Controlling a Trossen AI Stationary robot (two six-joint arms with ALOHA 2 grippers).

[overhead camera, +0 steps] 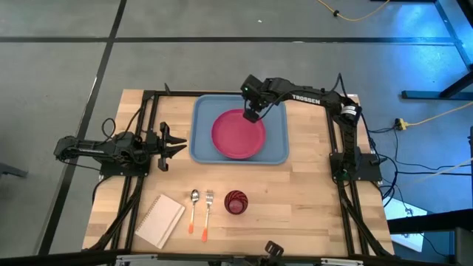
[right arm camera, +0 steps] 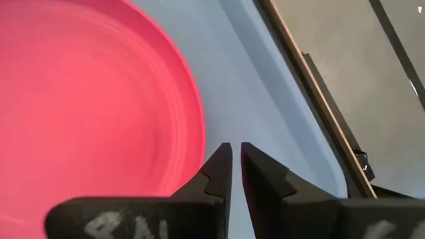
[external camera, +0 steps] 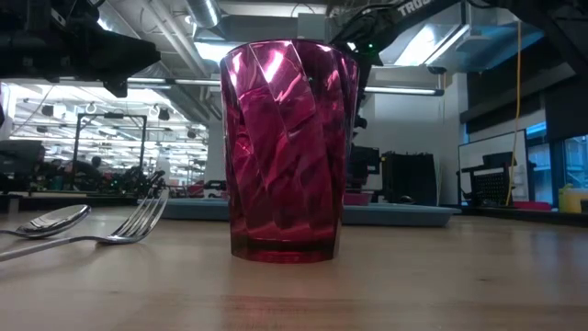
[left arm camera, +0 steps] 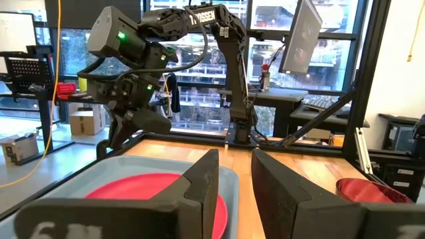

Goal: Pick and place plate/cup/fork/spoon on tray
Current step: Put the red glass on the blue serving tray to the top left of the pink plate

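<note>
1. We found the plate [overhead camera: 238,134] lying flat inside the tray [overhead camera: 201,140], which sat toward the table's [overhead camera: 310,199] far edge, roughly midway along it.
2. Our right gripper [overhead camera: 252,114] hung over the plate's far rim. Its fingers [right arm camera: 216,176] stood only a narrow gap apart and held nothing, the plate's edge lying just beside them in the right wrist view.
3. Our left gripper [overhead camera: 176,145] waited near the table's left edge, just beside the tray. Its fingers [left arm camera: 202,179] were parted and empty.
4. The cup [overhead camera: 236,202], fork [overhead camera: 208,213] and spoon [overhead camera: 194,207] lay near the table's front edge, well apart from the tray, so we judged three items remained to be moved.
5. We judged the first risk to be the right arm's lift-off: fingers so close to the plate's rim could catch it and tip or drag the plate.
6. The fork and spoon lay side by side, close together. We judged that a grasp on one could nudge or pick up the other.
7. The thin handles lay flat on the wood, so fingers might slip off.
8. The faceted cup looked smooth, so we expected an off-centre pinch could topple it.
</note>
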